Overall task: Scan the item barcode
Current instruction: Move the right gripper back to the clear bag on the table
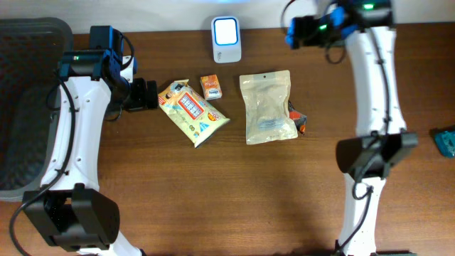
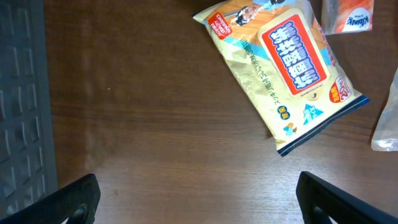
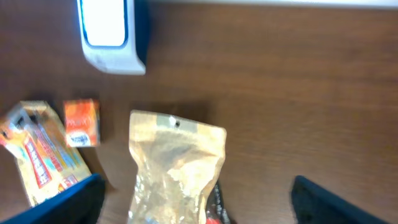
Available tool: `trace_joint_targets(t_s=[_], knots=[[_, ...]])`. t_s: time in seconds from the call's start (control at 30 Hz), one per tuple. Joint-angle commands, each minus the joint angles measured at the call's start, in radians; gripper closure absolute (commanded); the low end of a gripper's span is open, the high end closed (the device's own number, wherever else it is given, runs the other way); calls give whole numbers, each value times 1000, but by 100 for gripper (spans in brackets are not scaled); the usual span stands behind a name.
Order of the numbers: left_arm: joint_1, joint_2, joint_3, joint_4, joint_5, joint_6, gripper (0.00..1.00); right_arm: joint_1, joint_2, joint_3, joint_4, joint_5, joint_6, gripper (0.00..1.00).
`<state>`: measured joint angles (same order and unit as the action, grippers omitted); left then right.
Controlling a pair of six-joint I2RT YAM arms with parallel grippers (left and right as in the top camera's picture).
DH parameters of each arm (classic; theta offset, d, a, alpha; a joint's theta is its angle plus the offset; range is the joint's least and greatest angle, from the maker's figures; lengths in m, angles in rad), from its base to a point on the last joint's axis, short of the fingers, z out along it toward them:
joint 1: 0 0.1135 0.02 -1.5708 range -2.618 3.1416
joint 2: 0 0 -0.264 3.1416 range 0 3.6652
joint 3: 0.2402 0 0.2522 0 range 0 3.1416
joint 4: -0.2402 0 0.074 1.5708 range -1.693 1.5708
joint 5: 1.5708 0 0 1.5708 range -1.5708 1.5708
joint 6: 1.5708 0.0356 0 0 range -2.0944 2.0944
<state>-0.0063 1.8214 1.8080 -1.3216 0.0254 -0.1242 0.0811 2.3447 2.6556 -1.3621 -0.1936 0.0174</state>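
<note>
While left fingers (image 2: pixel 68 202) and right fingers (image 3: pixel 336 202) gape wide, empty, a basket (image 1: pixel 28 25) sits left; bag (image 1: pixel 192 112), box (image 1: pixel 211 87), pouch (image 1: pixel 268 107) lie near scanner (image 1: pixel 227 39).

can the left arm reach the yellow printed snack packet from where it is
Probably yes: the open left gripper sits just beside the yellow printed plastic snack packet, with only bare brown wooden table between them.

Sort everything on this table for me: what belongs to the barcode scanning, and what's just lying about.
For the job:
- scanner
- goods likely to be scanned: yellow snack bag, small orange packet, pale pouch, dark wrapper half under the pouch

Probably just lying about:
- teal thing at the table's right edge
- grey basket on the left, use unclear
</note>
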Motion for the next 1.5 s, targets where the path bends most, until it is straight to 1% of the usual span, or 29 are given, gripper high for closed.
trace_joint_targets(t_s=[0.0, 0.07, 0.13, 0.17, 0.33, 0.53, 0.57, 0.6, 0.67, 0.7, 0.73, 0.77, 0.8, 0.83, 0.93, 1.2, 1.3, 1.37, 1.4, 1.43, 1.47], knots=[[1, -17, -3, 1, -4, 2, 1, 21, 74, -28, -4, -10, -72, 0], [1, -17, -3, 1, -4, 2, 1, 38, 115, -57, -2, -16, -92, 0], [1, -17, -3, 1, -4, 2, 1, 43, 143, -73, 1, -17, -87, 10], [1, -17, -3, 1, -4, 2, 1, 43, 160, -76, 1, -17, -84, 11], [1, -17, -3, 1, -4, 2, 1, 43, 251, -82, 5, -17, -85, 12], [1, -17, -3, 1, -4, 2, 1, 43, 312, -108, 35, -17, -85, 12], [1, -17, -3, 1, -4, 2, 1, 43, 314, -118, 43, -17, -85, 13], [1, -17, -3, 1, -4, 2, 1, 43, 315, -138, 63, -18, -84, 16], [1, -17, -3, 1, -4, 2, 1, 43, 315, -141, 69, -24, -84, 35], [1, -17, -3, 1, -4, 2, 1, 43, 315, -142, 72, -24, -84, 46], [1, -17, -3, 1, -4, 2, 1, 43, 315, -142, 76, -24, -84, 59], [1, -17, -3, 1, -4, 2, 1, 43, 315, -142, 79, -24, -84, 78], [1, -17, -3, 1, -4, 2, 1, 43, 315, -141, 80, -24, -84, 91], [1, -17, -3, 1, -4, 2, 1, 42, 315, -141, 79, -24, -80, 96], [1, -17, -3, 1, -4, 2, 1, 35, 300, -125, 56, -24, -13, 96], [1, -17, -3, 1, -4, 2, 1, 37, 185, -48, -88, -44, -13, 96], [1, -17, -3, 1, -4, 2, 1, 43, 163, -48, -135, -135, -14, 96], [1, -17, -3, 1, -4, 2, 1, 62, 164, -60, -195, -196, -44, 70], [1, -17, -3, 1, -4, 2, 1, 76, 164, -69, -218, -195, -44, 64], [1, -17, -3, 1, -4, 2, 1, 91, 164, -74, -236, -194, -44, 55], [1, -17, -3, 1, -4, 2, 1, 107, 164, -79, -249, -187, -46, 44]])
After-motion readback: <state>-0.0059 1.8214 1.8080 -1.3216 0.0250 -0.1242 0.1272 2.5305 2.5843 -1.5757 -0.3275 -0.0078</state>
